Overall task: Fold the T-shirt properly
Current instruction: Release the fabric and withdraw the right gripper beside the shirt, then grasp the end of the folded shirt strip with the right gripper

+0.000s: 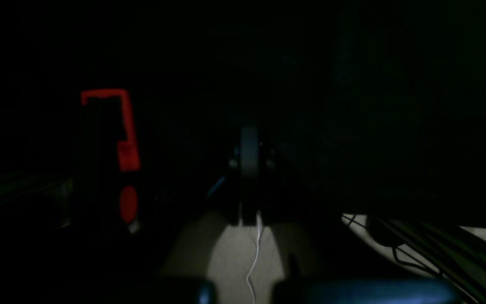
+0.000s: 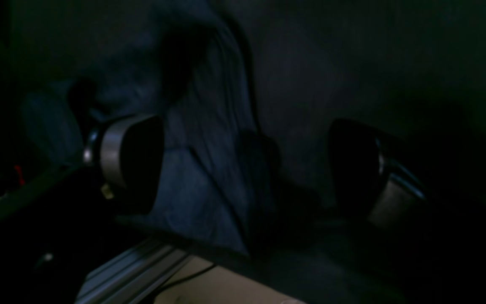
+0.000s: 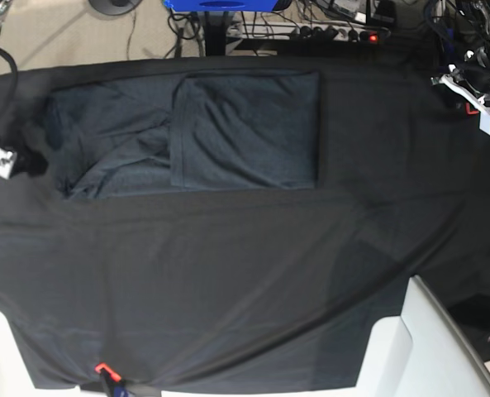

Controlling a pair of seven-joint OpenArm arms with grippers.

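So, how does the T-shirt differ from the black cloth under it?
The T-shirt is charcoal grey, slightly lighter and bluer; the cloth is black. The T-shirt is small and partly folded, one panel lying over its middle; the cloth covers nearly the whole table in a single layer. Both are dark, soft and lightly creased.

Right claw [image 2: 247,169]: black pads [image 2: 139,160], silver metal backing.

Both wrist views very dark, murky, soft; base view evenly lit, sharp, mild edge distortion.
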